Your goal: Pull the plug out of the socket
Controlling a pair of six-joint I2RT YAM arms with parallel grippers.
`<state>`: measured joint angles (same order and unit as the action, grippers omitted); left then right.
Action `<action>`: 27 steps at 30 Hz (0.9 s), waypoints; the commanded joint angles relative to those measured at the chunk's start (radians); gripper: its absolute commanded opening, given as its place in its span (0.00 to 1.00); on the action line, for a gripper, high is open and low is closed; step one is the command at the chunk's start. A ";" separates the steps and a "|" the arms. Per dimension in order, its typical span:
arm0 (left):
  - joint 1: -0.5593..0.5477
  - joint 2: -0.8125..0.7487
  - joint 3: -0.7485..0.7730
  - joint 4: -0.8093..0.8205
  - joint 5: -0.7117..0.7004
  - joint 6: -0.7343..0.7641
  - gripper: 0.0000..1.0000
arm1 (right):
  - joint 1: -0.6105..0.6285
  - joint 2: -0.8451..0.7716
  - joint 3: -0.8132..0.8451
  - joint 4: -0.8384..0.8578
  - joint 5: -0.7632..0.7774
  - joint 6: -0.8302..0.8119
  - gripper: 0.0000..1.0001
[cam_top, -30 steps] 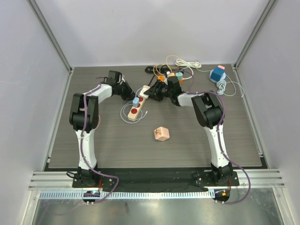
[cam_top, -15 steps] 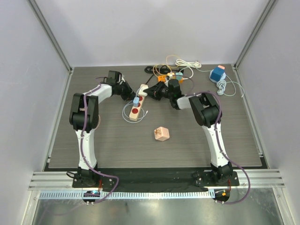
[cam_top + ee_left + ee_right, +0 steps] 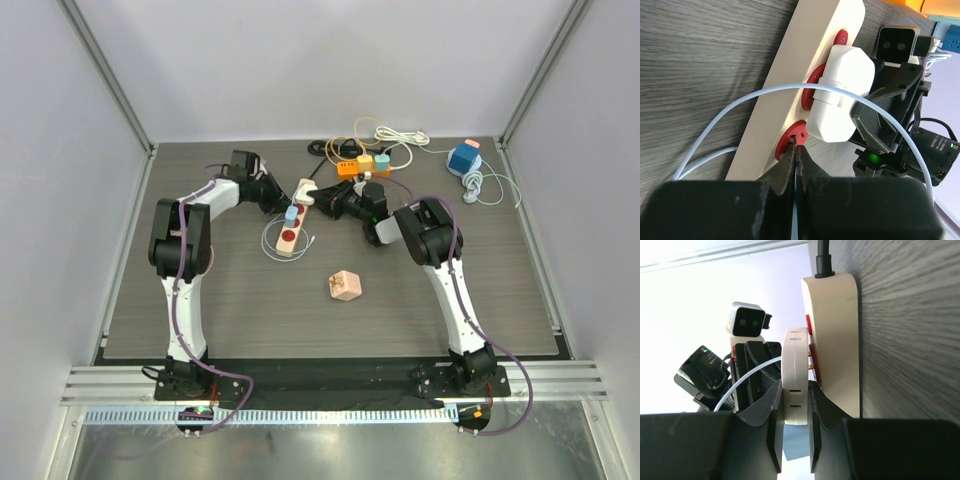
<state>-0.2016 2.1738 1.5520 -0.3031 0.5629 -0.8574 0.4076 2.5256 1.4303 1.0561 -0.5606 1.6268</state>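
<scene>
A cream power strip (image 3: pixel 287 238) with red sockets lies at the table's back middle. A white plug (image 3: pixel 291 213) with a thin white cable (image 3: pixel 266 240) is at a socket near its back end. In the right wrist view, my right gripper (image 3: pixel 794 390) is shut on the white plug (image 3: pixel 795 365), one finger on each flat side. The plug's metal prongs (image 3: pixel 811 366) show in a small gap to the strip (image 3: pixel 835 345). In the left wrist view, my left gripper (image 3: pixel 796 144) is shut, its tips pressed on a red socket (image 3: pixel 790 142) beside the plug (image 3: pixel 842 97). The grippers face each other across the strip.
A pink block (image 3: pixel 345 286) lies nearer the front. Orange and teal adapters (image 3: pixel 362 161), black and white cable coils (image 3: pixel 385 135) and a blue device (image 3: pixel 464 158) sit at the back right. The strip's black cord (image 3: pixel 822 257) runs back.
My right gripper has turned at the strip and now sits around the plug. The strip has shifted slightly left. The left arm has hardly moved.
</scene>
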 commanded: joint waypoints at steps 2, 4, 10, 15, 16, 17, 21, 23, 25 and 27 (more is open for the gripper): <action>-0.002 0.061 -0.018 -0.091 -0.090 0.040 0.00 | -0.004 -0.053 0.074 0.485 0.033 0.231 0.01; -0.002 0.064 -0.013 -0.096 -0.090 0.041 0.00 | -0.006 -0.045 0.084 0.522 0.047 0.260 0.01; -0.004 0.072 -0.012 -0.096 -0.089 0.041 0.00 | -0.006 -0.089 0.064 0.408 -0.002 0.165 0.01; 0.001 0.048 -0.007 -0.099 -0.086 0.044 0.00 | -0.006 -0.259 -0.049 0.014 -0.036 -0.197 0.01; 0.004 0.041 -0.007 -0.100 -0.086 0.044 0.00 | -0.006 -0.284 -0.066 -0.090 -0.030 -0.240 0.01; 0.007 0.032 -0.004 -0.099 -0.080 0.043 0.00 | -0.007 -0.304 -0.094 -0.134 -0.019 -0.330 0.01; 0.028 -0.025 -0.012 -0.079 -0.072 0.041 0.12 | -0.016 -0.412 -0.163 -0.286 0.008 -0.493 0.01; 0.034 -0.063 -0.026 -0.068 -0.078 0.040 0.21 | -0.029 -0.470 -0.189 -0.358 0.021 -0.547 0.01; 0.037 -0.088 -0.041 -0.064 -0.090 0.043 0.33 | -0.041 -0.528 -0.235 -0.407 0.042 -0.610 0.01; 0.042 -0.117 -0.053 -0.062 -0.097 0.046 0.40 | -0.064 -0.568 -0.270 -0.480 0.056 -0.681 0.01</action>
<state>-0.1749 2.1223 1.5265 -0.3244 0.5117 -0.8413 0.3756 2.0514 1.1992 0.7094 -0.5442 1.1290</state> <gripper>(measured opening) 0.362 0.246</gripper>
